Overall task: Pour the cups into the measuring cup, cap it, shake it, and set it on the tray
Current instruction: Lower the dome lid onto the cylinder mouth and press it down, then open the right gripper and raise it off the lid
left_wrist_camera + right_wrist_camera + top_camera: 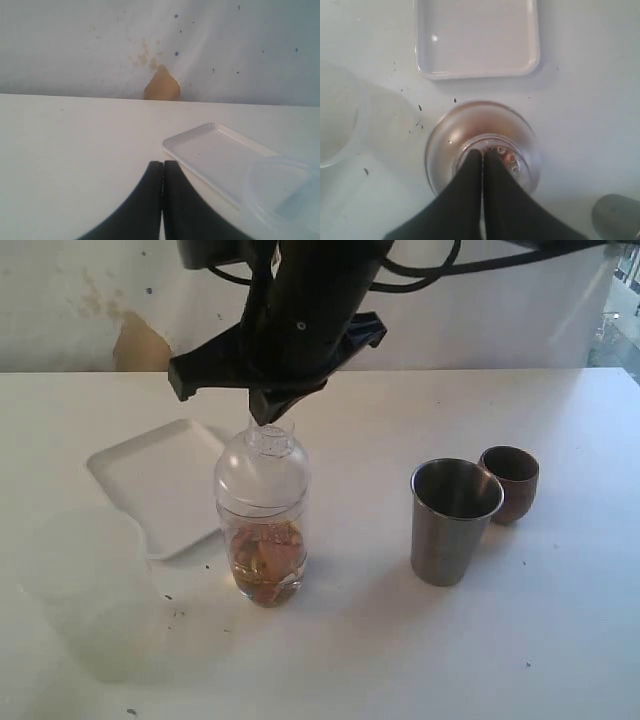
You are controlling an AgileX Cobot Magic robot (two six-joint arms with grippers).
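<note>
The clear measuring cup [262,530] stands upright mid-table with brown pieces in its bottom and the clear dome cap [262,465] on top. My right gripper [268,420] comes straight down from above, shut, its tips at the cap's small perforated top. In the right wrist view the shut right gripper [482,151] sits over the middle of the cap [522,145]. To the right stand the steel tumbler [455,520] and the brown wooden cup [510,483], side by side. The white tray [160,480] lies left of the measuring cup. My left gripper [162,162] is shut and empty, well above the table near the tray [210,150].
A cloudy translucent plastic cup [90,590] stands at the front left, close to the tray's near corner; its rim [285,195] shows in the left wrist view. Dark specks dot the white table around the measuring cup. A wall with a tan patch [138,345] closes the back.
</note>
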